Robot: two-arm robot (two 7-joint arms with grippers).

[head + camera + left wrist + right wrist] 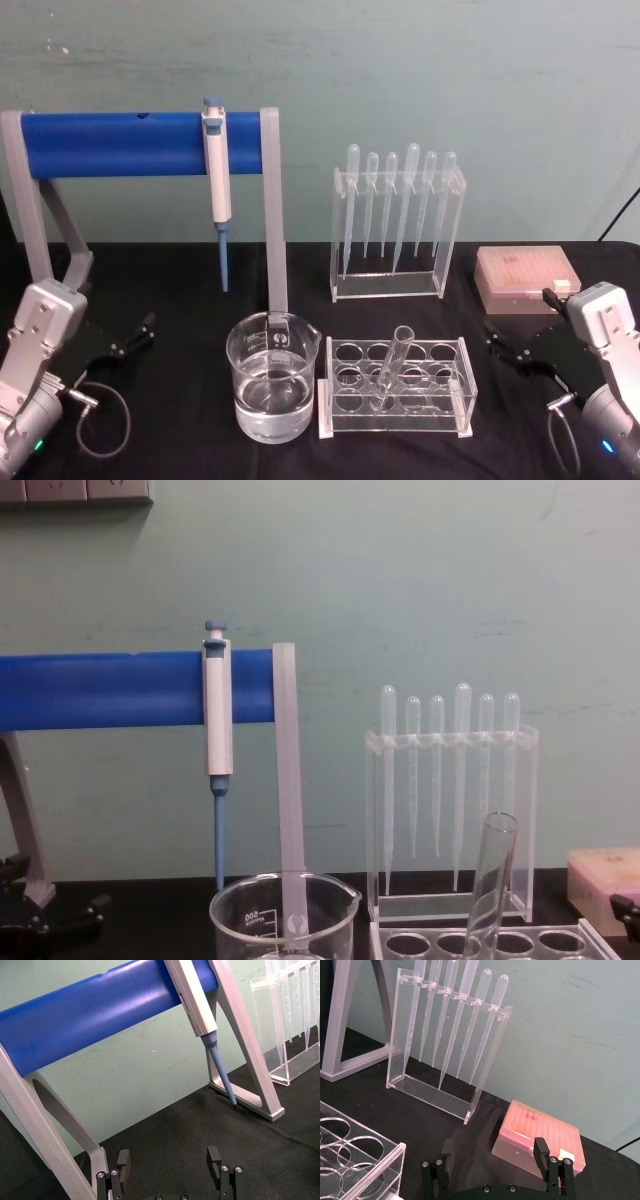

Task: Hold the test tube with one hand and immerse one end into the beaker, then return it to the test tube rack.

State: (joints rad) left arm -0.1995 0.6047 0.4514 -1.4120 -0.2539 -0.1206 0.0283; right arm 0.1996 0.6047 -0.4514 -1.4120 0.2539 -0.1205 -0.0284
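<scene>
The test tube (392, 368) leans in a middle hole of the rack (395, 427), its rim standing clear for gripping, which the chest view shows best. The beaker (236, 345) sits just left of the rack, handy for a short dip. My left gripper (169, 1160) and right gripper (493, 1152) rest to either side of the rack, fingers spread wide and empty, plain in the wrist views.
</scene>
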